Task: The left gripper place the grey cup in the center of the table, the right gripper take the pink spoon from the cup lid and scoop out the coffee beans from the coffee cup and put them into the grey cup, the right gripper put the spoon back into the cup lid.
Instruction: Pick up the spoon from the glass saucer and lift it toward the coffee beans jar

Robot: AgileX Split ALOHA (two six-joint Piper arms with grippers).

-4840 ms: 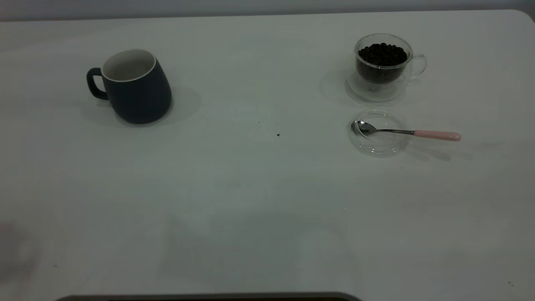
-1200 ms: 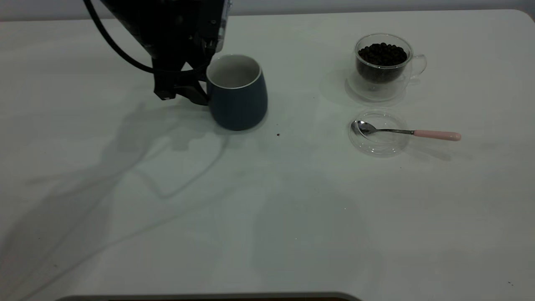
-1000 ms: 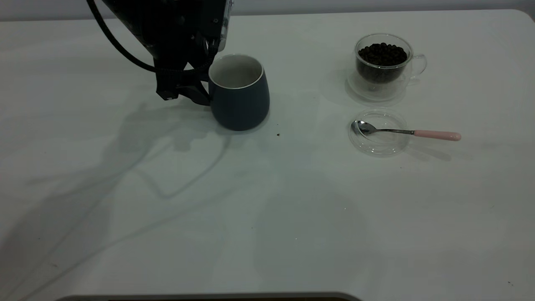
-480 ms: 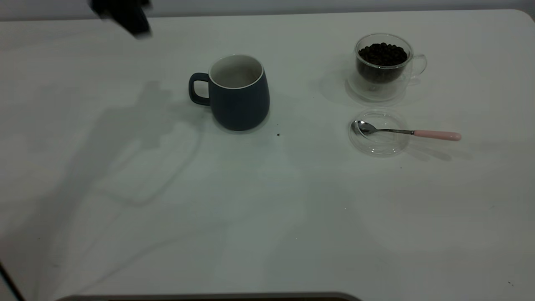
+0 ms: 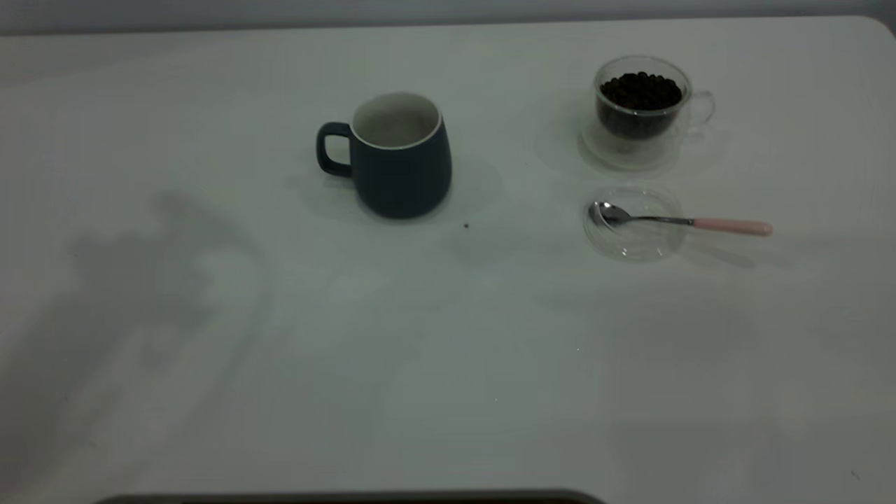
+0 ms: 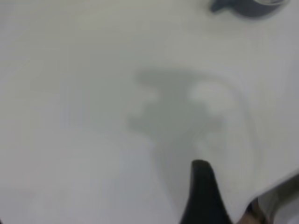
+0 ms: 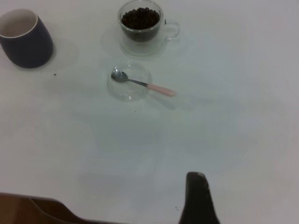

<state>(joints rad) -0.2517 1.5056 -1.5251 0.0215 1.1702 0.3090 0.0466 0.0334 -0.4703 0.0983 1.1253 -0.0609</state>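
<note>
On the left of the bench [image 5: 210, 420] lies only a soft arm shadow; the left hand [image 6: 202, 196] is out of the exterior view, and its wrist view shows one dark fingertip above bare white surface with the base of the grey cup at the far edge, and it is open. The grey cup [image 5: 399, 157] stands upright near the middle of the bench, toward the far side, its handle pointing left and its white inside showing no contents; nothing touches it. Just to its right and slightly nearer the camera sits a tiny dark speck [image 5: 466, 225]. Open bench separates the cup from the glassware farther right. The coffee cup [image 5: 640, 112] stands upright at the far right, filled with coffee beans [image 5: 640, 89], its clear handle pointing right. Near it, on the camera side and apart from it, lies the cup lid [image 5: 633, 245], flat on the bench. The pink spoon [image 5: 682, 221] rests with its metal bowl inside the lid and its pale pink handle reaching out over the rim to the right. The right hand [image 7: 198, 198] hovers well apart from the spoon, only one dark fingertip in its wrist view, so its state cannot be told.
</note>
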